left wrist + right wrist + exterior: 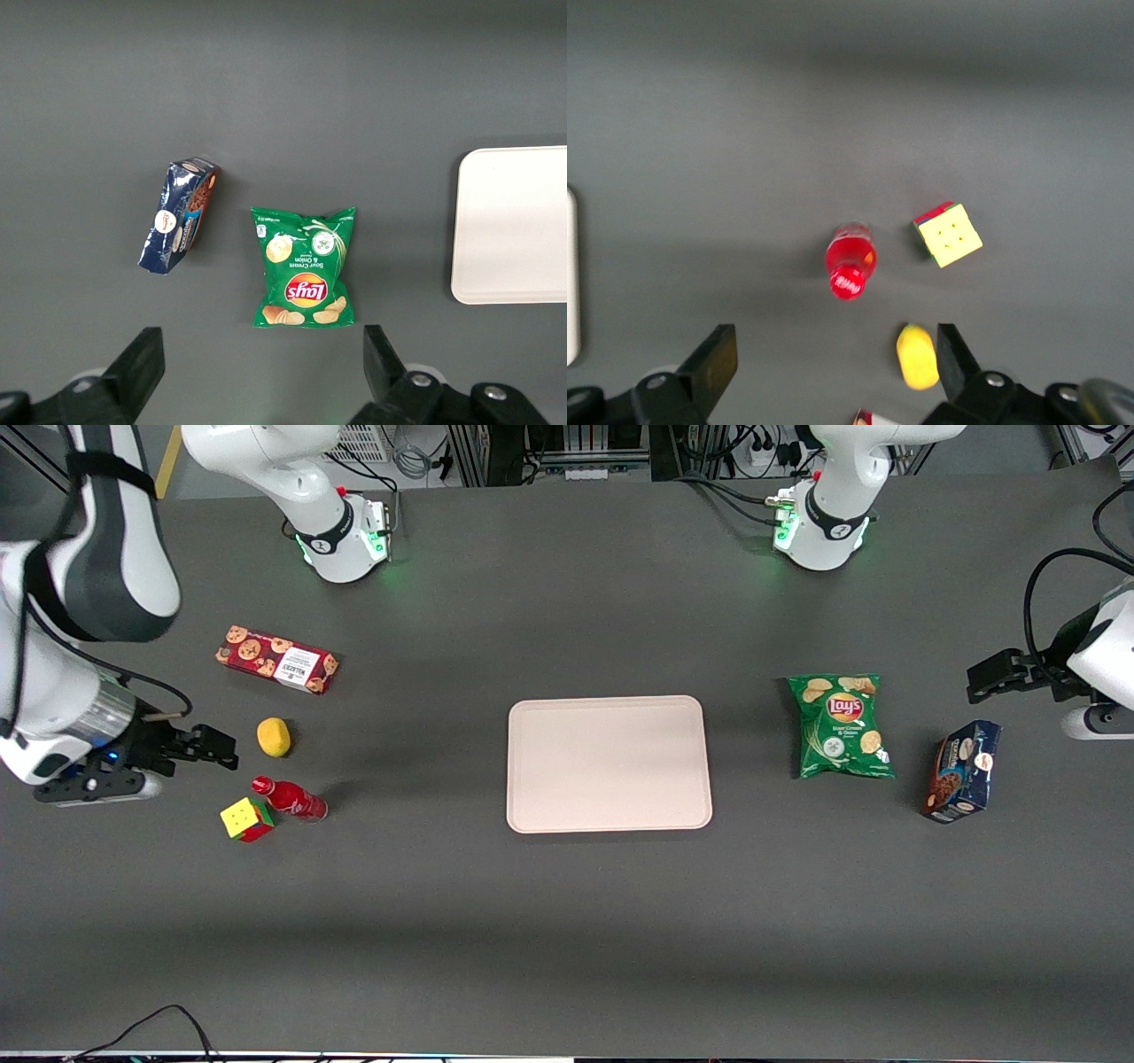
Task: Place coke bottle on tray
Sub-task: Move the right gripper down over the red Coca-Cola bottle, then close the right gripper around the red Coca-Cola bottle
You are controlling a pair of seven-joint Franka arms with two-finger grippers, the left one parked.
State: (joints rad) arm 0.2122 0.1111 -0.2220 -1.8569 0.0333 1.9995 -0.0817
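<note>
The coke bottle point(290, 799) lies on the counter point(567, 921) at the frame's lower left, touching the colourful cube point(246, 819). The gripper point(217, 748) hovers above it, spread wide and empty, near the lemon point(274, 737). The tray point(609, 763) sits mid-frame, well apart.

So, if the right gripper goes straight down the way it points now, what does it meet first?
Probably bare table. The gripper, open, hangs above it; the coke bottle lies slightly off that line, though depth is unclear.

Open claw point(226, 749) hovers near the coke bottle point(291, 798), well apart from the tray point(609, 763)
</note>
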